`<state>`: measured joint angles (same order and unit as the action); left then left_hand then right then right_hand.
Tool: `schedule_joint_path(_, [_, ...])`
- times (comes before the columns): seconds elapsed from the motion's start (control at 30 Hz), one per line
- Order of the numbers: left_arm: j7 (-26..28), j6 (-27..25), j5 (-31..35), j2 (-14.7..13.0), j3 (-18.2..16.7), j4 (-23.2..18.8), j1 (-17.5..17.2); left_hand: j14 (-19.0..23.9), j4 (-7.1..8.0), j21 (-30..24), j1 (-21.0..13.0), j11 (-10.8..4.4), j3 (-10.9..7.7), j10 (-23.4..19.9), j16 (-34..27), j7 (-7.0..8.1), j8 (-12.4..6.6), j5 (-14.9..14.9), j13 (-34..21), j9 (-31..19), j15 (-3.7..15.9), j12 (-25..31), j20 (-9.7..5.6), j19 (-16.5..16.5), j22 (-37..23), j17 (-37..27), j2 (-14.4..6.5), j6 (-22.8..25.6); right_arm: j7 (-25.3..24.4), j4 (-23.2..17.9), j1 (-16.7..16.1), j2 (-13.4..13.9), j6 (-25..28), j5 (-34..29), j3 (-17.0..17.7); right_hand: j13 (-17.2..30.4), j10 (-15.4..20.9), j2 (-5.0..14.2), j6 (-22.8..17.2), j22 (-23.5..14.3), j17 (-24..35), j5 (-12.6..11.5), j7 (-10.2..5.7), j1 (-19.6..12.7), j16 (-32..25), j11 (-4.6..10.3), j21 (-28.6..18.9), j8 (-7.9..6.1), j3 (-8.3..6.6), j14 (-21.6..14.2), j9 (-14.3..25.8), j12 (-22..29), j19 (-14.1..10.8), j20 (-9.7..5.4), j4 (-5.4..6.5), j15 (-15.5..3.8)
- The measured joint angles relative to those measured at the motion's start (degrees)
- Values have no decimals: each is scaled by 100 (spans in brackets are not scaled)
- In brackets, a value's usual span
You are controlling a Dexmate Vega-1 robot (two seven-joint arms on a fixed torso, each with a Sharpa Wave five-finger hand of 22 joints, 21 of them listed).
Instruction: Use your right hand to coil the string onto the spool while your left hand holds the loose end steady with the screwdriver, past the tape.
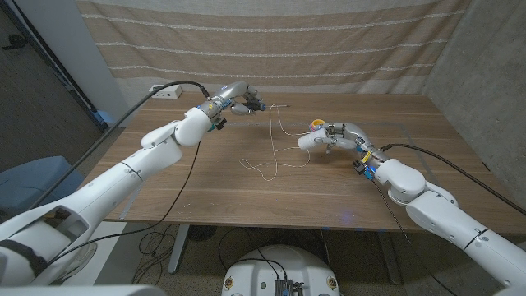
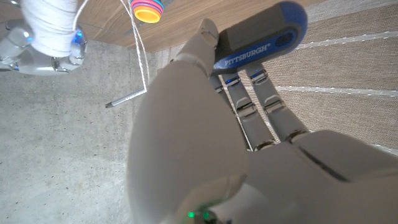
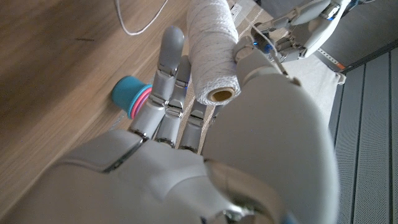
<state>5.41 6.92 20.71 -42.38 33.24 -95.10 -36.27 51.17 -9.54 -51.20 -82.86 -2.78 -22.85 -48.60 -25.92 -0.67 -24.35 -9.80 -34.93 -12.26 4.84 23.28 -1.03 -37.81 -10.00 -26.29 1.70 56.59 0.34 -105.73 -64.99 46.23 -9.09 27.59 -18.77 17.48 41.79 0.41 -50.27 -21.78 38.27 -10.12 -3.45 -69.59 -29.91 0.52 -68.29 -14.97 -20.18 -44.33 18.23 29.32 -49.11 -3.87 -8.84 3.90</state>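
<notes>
Right robot hand grips the spool of white string, just above the desk near its right middle. Left robot hand clasps the screwdriver by its blue and grey handle, raised over the far desk edge, shaft pointing toward the right hand. The string hangs from the shaft and trails in loose loops on the desk between both hands. A small stack of coloured rings stands just beside the right hand.
</notes>
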Motion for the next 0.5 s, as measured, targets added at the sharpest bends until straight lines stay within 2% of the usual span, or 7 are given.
schedule_joint_path(0.07, [-2,-45,28,0,0,0,0,0,0,0,0,0,0,0,1,0,1,0,0,0,0,0,0,0,0,0,0,0,0,4,40,32,0,0,-6,0,0,0,0,1,0,0,0,0,5,0,-4,39,-1,0,0,0,0,0,-1,0])
schedule_joint_path(0.1, [-4,-63,41,2,26,-16,18,0,0,0,0,0,0,0,1,1,1,0,-18,0,1,0,0,0,-1,0,0,1,435,12,59,42,-178,267,-12,0,0,0,0,19,0,1,0,0,11,0,-4,39,-16,0,0,0,0,0,-16,0])
schedule_joint_path(0.17, [-16,-117,82,2,26,-16,18,1,0,0,0,0,0,0,7,7,1,0,-27,0,1,-21,-1,0,-1,0,0,7,435,37,91,51,-178,267,-27,0,0,0,-51,27,0,16,51,0,16,0,-46,44,-25,0,0,0,0,0,-25,0])
schedule_joint_path(0.2, [-22,-134,95,2,60,-29,32,1,0,0,0,0,0,0,12,13,2,0,-27,0,1,-21,-8,8,-1,-1,0,13,860,70,124,52,-372,523,-40,0,0,0,-51,33,0,17,51,0,16,0,-48,44,-25,0,0,0,0,0,-25,0])
schedule_joint_path(0.23, [-32,-156,112,2,60,-29,32,1,0,0,0,0,0,0,13,13,3,0,-27,0,1,-21,-8,8,-1,-1,0,14,860,94,149,49,-372,523,-48,0,0,0,-51,48,0,17,51,0,19,0,-48,44,-25,0,0,0,-1,0,-25,0])
schedule_joint_path(0.33, [-63,-193,144,2,119,-45,64,1,0,0,0,0,0,0,14,14,11,1,-27,0,2,-21,-8,8,-1,-1,0,14,1471,162,222,13,-719,888,-74,0,0,0,-51,73,2,21,51,0,20,0,-87,44,-25,0,16,0,22,22,-25,0])
schedule_joint_path(0.5, [-105,-239,182,2,177,-48,96,2,0,0,0,0,0,0,35,13,23,2,-27,0,3,-21,-9,9,-2,-1,0,14,2118,281,355,-78,-990,1282,-122,0,0,0,-51,107,40,22,51,0,21,0,-132,48,-25,0,27,0,31,31,-25,0])
